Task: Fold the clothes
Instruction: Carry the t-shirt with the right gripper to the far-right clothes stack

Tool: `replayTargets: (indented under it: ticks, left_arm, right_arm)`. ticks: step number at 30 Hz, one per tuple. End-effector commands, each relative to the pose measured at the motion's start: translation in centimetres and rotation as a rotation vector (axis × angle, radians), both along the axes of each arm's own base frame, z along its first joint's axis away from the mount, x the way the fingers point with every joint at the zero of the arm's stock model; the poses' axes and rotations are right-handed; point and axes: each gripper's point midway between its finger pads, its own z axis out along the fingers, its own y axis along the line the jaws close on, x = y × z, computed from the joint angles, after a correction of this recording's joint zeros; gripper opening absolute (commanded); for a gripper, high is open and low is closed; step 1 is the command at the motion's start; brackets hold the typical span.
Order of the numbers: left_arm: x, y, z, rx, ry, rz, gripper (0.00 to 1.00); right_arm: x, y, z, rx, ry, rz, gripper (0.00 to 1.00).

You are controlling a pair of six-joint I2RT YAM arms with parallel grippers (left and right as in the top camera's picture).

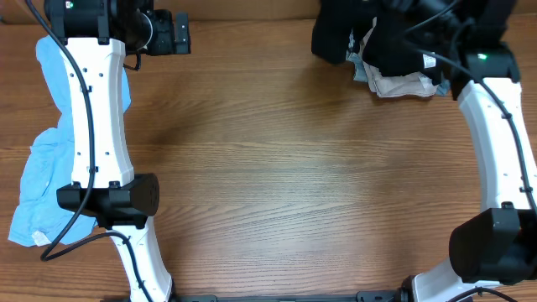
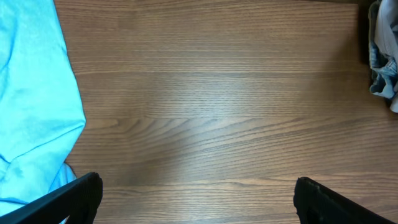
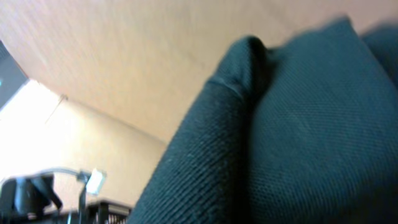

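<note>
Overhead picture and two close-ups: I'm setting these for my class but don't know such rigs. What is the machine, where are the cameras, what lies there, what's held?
The left arm and right arm are white robots at a wooden table. One camera looks down from above; one rides on each wrist. A light blue tee lies at left; black clothes with a beige piece, far right. The left fingers are open and empty. The right wrist view shows only dark fabric up close; whether it's gripped is unclear.
</note>
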Motion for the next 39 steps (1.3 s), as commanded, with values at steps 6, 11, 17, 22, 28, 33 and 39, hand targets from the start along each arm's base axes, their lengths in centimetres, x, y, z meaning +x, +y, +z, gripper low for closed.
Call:
replayTargets:
  ticks: [6, 11, 17, 22, 28, 33, 39]
  left_arm:
    - [0.7, 0.4, -0.5, 0.025, -0.005, -0.012, 1.0]
    - [0.7, 0.4, -0.5, 0.025, -0.007, -0.012, 1.0]
    - [0.7, 0.4, -0.5, 0.025, -0.008, -0.012, 1.0]
    - [0.7, 0.4, -0.5, 0.024, -0.007, -0.012, 1.0]
    - [1.1, 0.1, -0.3, 0.013, -0.025, -0.019, 1.0]
    - [1.1, -0.1, -0.2, 0.014, -0.029, -0.024, 1.0]
    - [1.3, -0.1, -0.1, 0.014, -0.035, -0.024, 1.0]
  right_arm:
    - [3.5, -6.4, 1.9, 0.087, -0.095, -0.201, 0.04]
    - [6.2, -10.8, 0.9, 0.191, -0.119, -0.315, 0.04]
    - [9.2, -16.0, -1.4, 0.353, -0.125, -0.5, 0.04]
    - [10.4, -17.3, -5.9, 0.386, 0.01, -0.533, 0.04]
    - [9.4, -16.9, -14.8, 0.221, 0.332, -0.552, 0.04]
    - [7.2, -16.4, -19.0, 0.063, 0.467, -0.495, 0.19]
    - [2.6, -17.2, -22.8, -0.14, 0.651, -0.472, 0.55]
